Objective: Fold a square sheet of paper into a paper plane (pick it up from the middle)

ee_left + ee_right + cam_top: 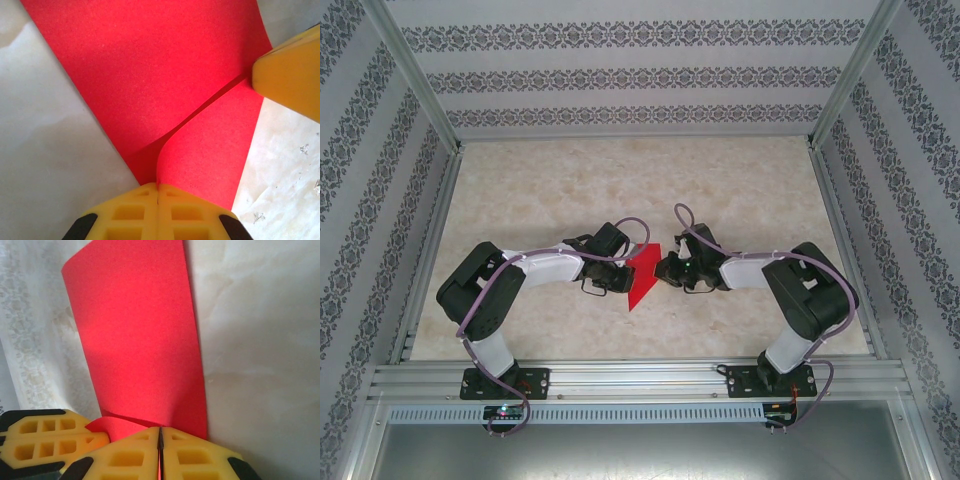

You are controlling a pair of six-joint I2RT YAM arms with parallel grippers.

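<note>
The left pincer is clenched on the red paper sheet, its yellow pads meeting on a raised fold line that runs away from it toward 1 o'clock in the left wrist view. The right pincer is likewise clenched on the sheet's near edge, with the paper standing up from it toward 12 o'clock. From above, the two pincers face each other at the middle of the worktop, the left at 9 o'clock of the sheet and the right at 3 o'clock, almost touching. The sheet is held between them, its pointed end aimed at 6 o'clock toward the arm bases. Judged from this, a folding step is in hand: the sheet is already creased and is not yet a slim dart. The next move probably calls for one pincer to hold firm while the other carries its flap over and presses a crease. The layers curl apart and could slip out of line. Bare worktop lies from 10 to 2 o'clock; the frame rail at 6 o'clock is nearer.
</note>
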